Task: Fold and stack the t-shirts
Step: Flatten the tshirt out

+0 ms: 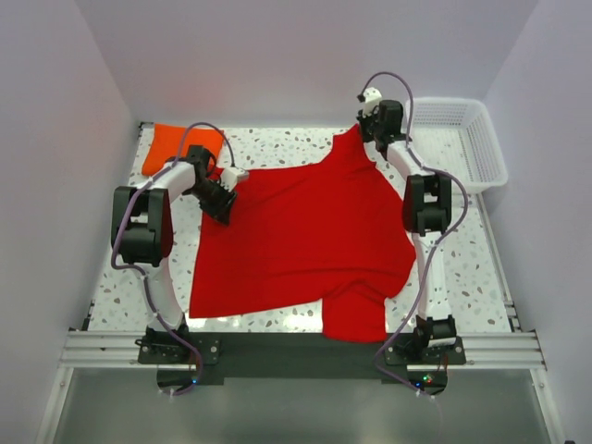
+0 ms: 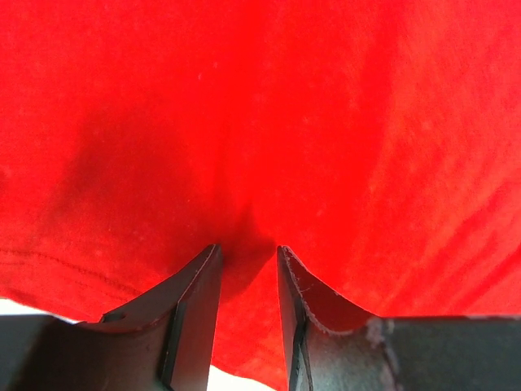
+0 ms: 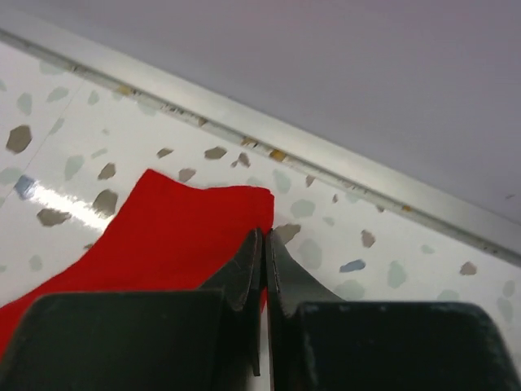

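**Shirt spread, fold not yet begun.** The speckled table (image 1: pixel 481 250) is seen largely covered by a red t-shirt (image 1: pixel 305 231), which is laid open and unfolded, one part reaching the near edge. A white basket (image 1: pixel 495 166) is placed at the far right corner. What appears to be an orange garment (image 1: pixel 171 143), already folded, is laid at the far left corner. The task is judged to be at an early stage: one piece is perhaps done, while the red shirt has yet to be folded and stacked.

The shirt is met at two far points, by the left gripper (image 1: pixel 225 185) near its far left corner and by the right gripper (image 1: pixel 363 132) at a peak drawn toward the back. Neither grip can be confirmed from above; that detail is supplied by the wrist cameras. In the left wrist view, the fingers (image 2: pixel 195 309) are set narrowly apart with red cloth puckered between them. In the right wrist view, the fingers (image 3: pixel 289 281) are pressed together on a corner of the cloth, just short of the back rail (image 3: pixel 326 155). The basket and the orange piece are shown only from above.
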### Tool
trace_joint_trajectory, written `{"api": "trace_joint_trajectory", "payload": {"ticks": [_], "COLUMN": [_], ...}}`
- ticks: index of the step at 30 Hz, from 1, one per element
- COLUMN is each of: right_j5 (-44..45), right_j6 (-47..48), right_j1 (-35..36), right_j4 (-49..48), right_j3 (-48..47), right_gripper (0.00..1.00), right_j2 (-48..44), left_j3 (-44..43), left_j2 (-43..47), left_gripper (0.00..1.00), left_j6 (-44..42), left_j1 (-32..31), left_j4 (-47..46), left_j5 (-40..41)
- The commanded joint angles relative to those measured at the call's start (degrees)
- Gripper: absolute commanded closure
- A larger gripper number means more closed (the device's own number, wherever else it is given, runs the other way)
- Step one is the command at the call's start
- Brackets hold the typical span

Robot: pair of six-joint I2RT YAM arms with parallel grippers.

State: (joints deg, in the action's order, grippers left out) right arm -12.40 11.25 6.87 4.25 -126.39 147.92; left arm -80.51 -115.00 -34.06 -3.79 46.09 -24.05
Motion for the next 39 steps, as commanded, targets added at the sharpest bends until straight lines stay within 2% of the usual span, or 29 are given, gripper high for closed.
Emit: {"api": "trace_joint_trajectory", "payload": {"ticks": [1, 4, 5, 6, 7, 8, 10, 13, 15, 19, 21, 24, 27, 30, 33, 39], "right_j5": [3.5, 2.9, 2.1, 1.0, -0.9, -2.1, -1.9, -0.4, -1.0, -3.1, -5.3, -6.9, -6.8, -6.1, -4.7, -1.1], "right_j6": [1.9, 2.5, 2.3, 1.9, 0.8, 0.4, 1.1, 2.4, 2.6, 5.2, 7.8, 9.4, 9.5, 10.1, 12.0, 13.8], "right_j1": [0.5, 0.5, 0.5, 0.5, 0.5, 0.6, 0.7, 0.7, 0.3, 0.1, -0.1, 0.0, 0.0, 0.0, 0.0, 0.0], "right_j4": [-13.1, -17.6, -18.6, -19.2, -19.6, -19.3, -17.4, -17.6, -14.0, -4.8, 2.4, 12.7, 20.4, 25.8, 29.0, 27.7], "right_j3": [-3.8, -6.1, -6.8, -7.5, -8.9, -9.5, -8.1, -0.7, 2.0, 8.5, 9.3, 8.0, 5.7, 5.8, 8.6, 13.6], "right_gripper": [1.0, 1.0, 0.94, 0.84, 0.57, 0.44, 0.31, 0.3, 0.3, 0.38, 0.46, 0.51, 0.62, 0.68, 0.72, 0.74], "right_j2": [3.7, 6.0, 6.7, 7.3, 8.0, 8.0, 6.7, 0.4, -4.3, -11.4, -14.0, -14.5, -14.0, -14.0, -14.7, -14.5], "left_j3": [1.5, 0.7, 0.6, 0.5, 0.4, 0.2, -0.4, -1.1, -1.5, -4.4, -5.1, -9.4, -12.0, -12.0, -12.4, -13.1], "left_j2": [-2.1, -1.3, -1.1, -0.8, -0.5, -0.2, 0.6, 2.4, 3.4, 3.8, 4.1, 2.3, -0.8, -1.4, -2.9, -5.6], "left_gripper": [0.6, 0.59, 0.59, 0.59, 0.58, 0.57, 0.57, 0.57, 0.57, 0.58, 0.58, 0.58, 0.59, 0.59, 0.6, 0.61], "left_j6": [0.4, 2.2, 2.9, 3.0, 3.1, 3.1, 3.3, 4.6, 7.4, 12.3, 14.3, 16.1, 18.1, 18.8, 18.2, 18.3], "left_j1": [-0.3, -0.2, -0.2, -0.2, -0.2, -0.2, 0.0, 0.5, 1.3, 1.9, 1.9, 1.9, 1.9, 1.7, 1.1, -0.1], "left_j4": [0.0, -1.4, -1.8, -2.6, -2.7, -2.8, -2.8, -3.5, -5.2, -7.8, -10.5, -10.4, -9.8, -11.6, -12.0, -14.1], "left_j5": [0.7, -1.0, -1.3, -1.5, -2.0, -2.2, -2.5, -3.9, -4.9, -2.8, -0.7, 0.1, 2.2, 3.5, 4.5, 6.2]}}
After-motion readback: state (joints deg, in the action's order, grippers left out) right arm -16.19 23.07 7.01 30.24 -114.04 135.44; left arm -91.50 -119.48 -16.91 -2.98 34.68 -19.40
